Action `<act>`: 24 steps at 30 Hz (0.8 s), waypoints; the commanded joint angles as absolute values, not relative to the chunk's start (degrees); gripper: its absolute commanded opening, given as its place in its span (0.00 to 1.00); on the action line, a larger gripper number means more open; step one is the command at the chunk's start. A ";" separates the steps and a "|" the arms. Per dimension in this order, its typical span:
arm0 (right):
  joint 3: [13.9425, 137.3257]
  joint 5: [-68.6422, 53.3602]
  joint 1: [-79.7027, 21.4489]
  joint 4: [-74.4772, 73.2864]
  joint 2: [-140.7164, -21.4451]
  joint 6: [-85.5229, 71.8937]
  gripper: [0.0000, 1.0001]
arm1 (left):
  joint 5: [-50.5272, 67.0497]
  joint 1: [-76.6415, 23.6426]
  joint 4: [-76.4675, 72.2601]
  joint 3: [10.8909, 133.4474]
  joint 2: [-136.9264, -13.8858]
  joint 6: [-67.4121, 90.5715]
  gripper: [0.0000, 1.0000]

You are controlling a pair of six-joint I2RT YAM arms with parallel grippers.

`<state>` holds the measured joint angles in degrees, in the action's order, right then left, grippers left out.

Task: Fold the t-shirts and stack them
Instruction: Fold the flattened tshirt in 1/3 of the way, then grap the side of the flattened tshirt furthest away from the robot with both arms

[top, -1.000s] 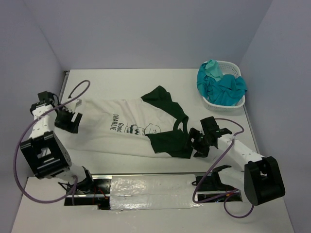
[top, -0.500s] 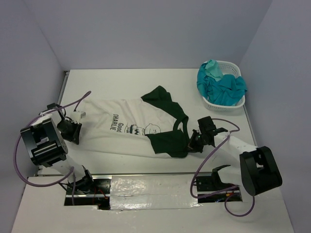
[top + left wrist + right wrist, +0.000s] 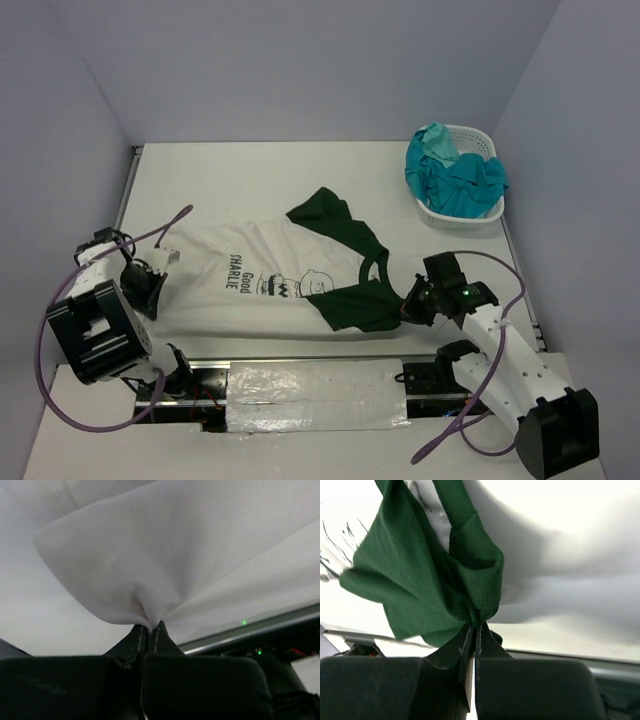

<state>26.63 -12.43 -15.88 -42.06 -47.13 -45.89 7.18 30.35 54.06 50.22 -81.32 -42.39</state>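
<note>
Left hand [image 3: 149,630] is pinching shut on an edge of the white printed t-shirt [image 3: 165,555], fingertips together, a small peak of cloth gathering between them. Right hand [image 3: 474,627] is clamping on dark green cloth [image 3: 420,580] right at a ribbed collar edge, with folds bunching above the jaws. I am not managing to tell whether that green is a separate tee or the sleeves and neck of the white one.

The white tee is lying lengthwise across the middle of the table [image 3: 300,170], print facing up. The left hand is sitting at what looks like the hem end and the right hand at the green end, both near the front edge. The cloth between them is lying loose, not pulling taut. A teal t-shirt [image 3: 465,185] and a pale mint t-shirt [image 3: 435,140] are sitting heaped in the white lattice laundry basket [image 3: 440,212] at the far right corner, well apart from both hands.

Handling, as a judgement: the cloth is looking thin, light and limp, so it is probably going to drape, wrinkle and drag along the table. Thin pinches are likely risking slip. The ribbed collar, shoulder seams and hem corners are looking like the firmer places to hold. Both hands are probably needing to travel together so the panel folds flat.
</note>
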 commanded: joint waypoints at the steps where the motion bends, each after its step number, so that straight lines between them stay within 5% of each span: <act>1: 26.81 -7.39 -15.91 -51.40 -43.34 -48.25 0.00 | 1.06 31.03 60.55 45.80 -78.05 -47.37 0.00; 3: 26.19 -6.95 -15.91 -51.77 -42.11 -48.25 0.07 | 0.79 31.03 61.25 43.52 -76.99 -48.42 0.02; 4: 25.93 -6.94 -15.91 -51.59 -42.01 -47.99 0.39 | 0.97 31.03 61.52 43.16 -77.08 -48.60 0.17; 5: 25.84 -6.94 -15.91 -51.59 -42.19 -47.55 0.52 | 0.88 31.03 61.61 43.07 -77.52 -48.43 0.58; 6: 26.19 -6.94 -16.00 -51.59 -42.71 -47.29 0.73 | 0.70 31.11 61.52 43.76 -77.78 -47.56 0.85; 7: 28.02 -6.68 -15.91 -51.59 -43.06 -46.42 0.82 | 0.36 31.29 61.09 44.47 -78.04 -47.11 0.98; 9: 32.06 -5.02 -15.91 -51.68 -44.46 -44.66 0.92 | 0.79 31.90 61.43 49.62 -79.45 -46.15 0.99; 14: 57.35 -2.99 -16.17 -50.46 -56.39 -34.56 0.87 | 6.93 34.98 62.76 69.75 -87.25 -39.92 0.97; 17: 72.73 -5.79 -17.05 -47.12 -71.50 -27.79 0.67 | 15.53 34.72 60.04 81.45 -92.78 -32.72 0.84; 18: 76.69 -5.89 -17.31 -46.94 -79.98 -25.95 0.51 | 18.86 34.54 59.59 85.91 -94.64 -28.95 0.77; 19: 85.08 -6.58 -17.84 -46.85 -84.16 -25.32 0.44 | 19.68 33.50 59.24 87.78 -98.49 -27.26 0.63; 20: 89.43 -6.94 -18.02 -46.85 -92.46 -24.70 0.38 | 19.86 32.96 58.63 90.76 -100.27 -24.55 0.60; 23: 105.34 -7.21 -18.89 -47.46 -108.73 -23.47 0.44 | 19.52 29.98 57.05 93.07 -106.51 -22.16 0.69; 24: 109.12 -6.95 -18.98 -49.46 -112.98 -23.38 0.56 | 18.99 29.10 55.30 93.60 -107.83 -21.89 0.75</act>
<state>101.80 -6.63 -17.96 -46.50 -101.23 -27.33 15.51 31.83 55.72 92.75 -102.83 -28.03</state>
